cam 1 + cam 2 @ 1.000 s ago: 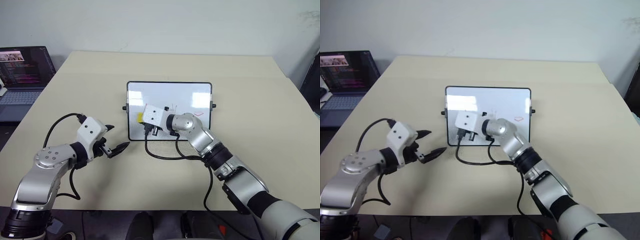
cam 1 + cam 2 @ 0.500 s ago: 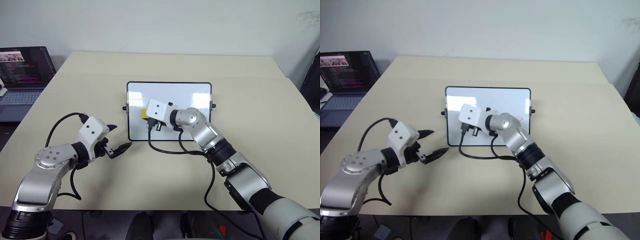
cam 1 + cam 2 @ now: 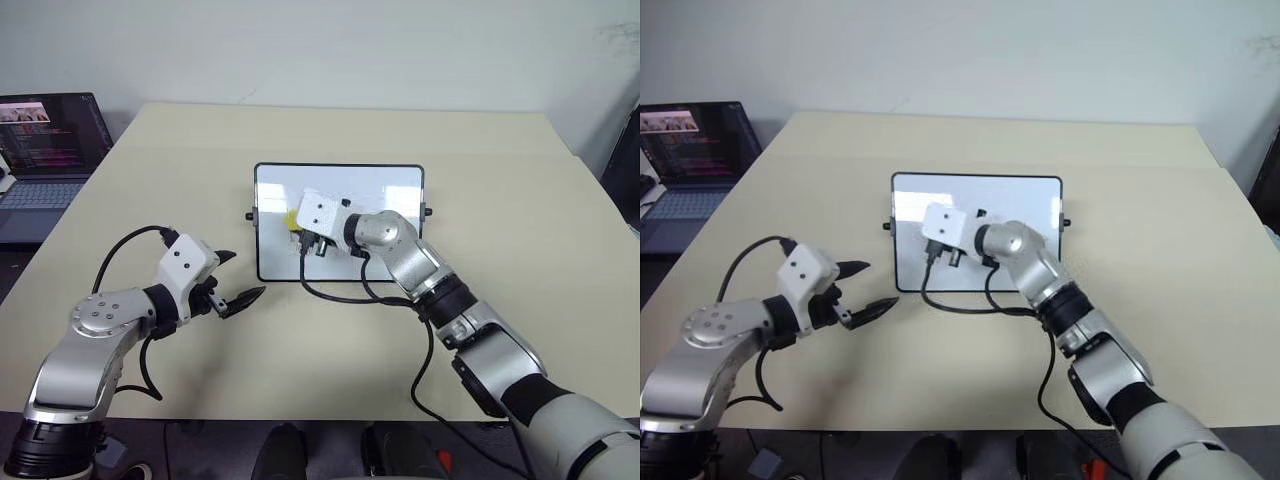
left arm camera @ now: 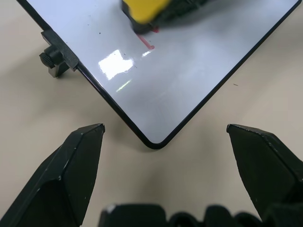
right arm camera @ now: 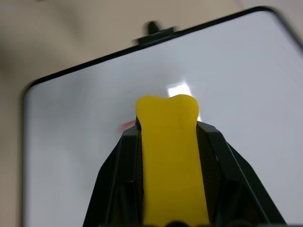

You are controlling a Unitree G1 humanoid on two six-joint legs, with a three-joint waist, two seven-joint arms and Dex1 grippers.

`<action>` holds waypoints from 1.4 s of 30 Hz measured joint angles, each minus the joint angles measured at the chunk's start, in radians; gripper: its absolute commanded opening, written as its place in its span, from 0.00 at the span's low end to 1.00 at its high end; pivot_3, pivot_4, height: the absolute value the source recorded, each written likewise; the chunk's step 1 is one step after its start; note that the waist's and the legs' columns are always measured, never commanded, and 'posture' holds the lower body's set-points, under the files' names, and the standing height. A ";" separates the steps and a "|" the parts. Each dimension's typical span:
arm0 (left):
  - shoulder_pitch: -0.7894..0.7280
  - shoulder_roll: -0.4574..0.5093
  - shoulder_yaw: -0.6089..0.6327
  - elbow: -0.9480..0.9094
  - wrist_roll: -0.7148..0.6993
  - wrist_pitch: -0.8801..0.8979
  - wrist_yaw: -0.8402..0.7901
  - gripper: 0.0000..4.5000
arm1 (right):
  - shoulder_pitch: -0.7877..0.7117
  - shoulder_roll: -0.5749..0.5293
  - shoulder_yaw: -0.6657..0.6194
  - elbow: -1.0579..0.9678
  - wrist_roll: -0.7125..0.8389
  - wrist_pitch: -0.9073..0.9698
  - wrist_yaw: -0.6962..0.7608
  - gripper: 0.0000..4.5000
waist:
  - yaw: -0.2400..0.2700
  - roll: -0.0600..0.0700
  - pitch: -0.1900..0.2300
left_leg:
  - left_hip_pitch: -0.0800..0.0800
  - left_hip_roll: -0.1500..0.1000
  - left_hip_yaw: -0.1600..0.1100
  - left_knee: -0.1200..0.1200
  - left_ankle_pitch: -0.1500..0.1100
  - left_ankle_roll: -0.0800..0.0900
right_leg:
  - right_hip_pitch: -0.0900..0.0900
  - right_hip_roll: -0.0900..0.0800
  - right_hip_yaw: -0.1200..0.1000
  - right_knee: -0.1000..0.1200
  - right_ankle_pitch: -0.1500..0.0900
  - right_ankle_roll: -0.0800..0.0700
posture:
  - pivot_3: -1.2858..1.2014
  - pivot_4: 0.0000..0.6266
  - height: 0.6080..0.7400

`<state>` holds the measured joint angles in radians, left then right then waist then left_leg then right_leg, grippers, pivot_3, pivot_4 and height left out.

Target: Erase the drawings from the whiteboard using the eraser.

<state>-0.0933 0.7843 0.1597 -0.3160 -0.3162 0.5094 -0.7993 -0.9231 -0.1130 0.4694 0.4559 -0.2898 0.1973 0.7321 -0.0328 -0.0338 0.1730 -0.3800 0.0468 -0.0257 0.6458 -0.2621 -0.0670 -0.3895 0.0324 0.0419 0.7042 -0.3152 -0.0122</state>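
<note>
Erasing is under way but not finished: a red mark [image 4: 147,44] remains on the whiteboard [image 3: 380,190], just beside the eraser [image 5: 170,161]. The right gripper [image 5: 170,142] has its jaws clamped on the eraser, over the board's left half. The left gripper [image 3: 232,283] hangs over the counter [image 3: 520,200], jaws wide and empty; the board's near corner lies just ahead of them.
</note>
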 measured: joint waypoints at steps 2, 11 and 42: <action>0.000 0.000 0.000 0.000 0.000 0.004 -0.001 1.00 | 0.031 -0.009 0.026 -0.030 -0.001 0.011 0.047 0.27 | -0.001 0.000 0.000 | 0.000 0.000 0.000 0.000 0.000 0.000 | 0.000 0.000 0.000 0.001 0.000 0.000 | 0.52 0.24 1.00; -0.007 0.000 -0.013 0.000 0.000 0.004 -0.020 1.00 | -0.045 0.004 -0.010 0.037 -0.037 -0.020 -0.160 0.27 | 0.001 0.000 0.001 | 0.001 -0.001 0.000 0.001 0.000 0.000 | 0.000 0.000 0.000 0.003 0.000 0.000 | 0.52 0.24 1.00; 0.003 0.000 -0.017 -0.007 -0.014 0.005 -0.032 1.00 | 0.008 -0.001 0.100 -0.011 -0.060 -0.056 -0.035 0.26 | -0.004 0.000 0.002 | -0.001 0.000 0.000 -0.001 0.000 0.000 | 0.000 0.000 0.000 -0.004 0.000 -0.001 | 0.52 0.24 1.00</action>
<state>-0.0901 0.7841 0.1428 -0.3227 -0.3298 0.5140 -0.8310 -0.9150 -0.1139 0.5691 0.4448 -0.3499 0.1410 0.6974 -0.0370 -0.0336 0.1751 -0.3809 0.0472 -0.0257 0.6449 -0.2620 -0.0667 -0.3895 0.0325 0.0417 0.7004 -0.3152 -0.0129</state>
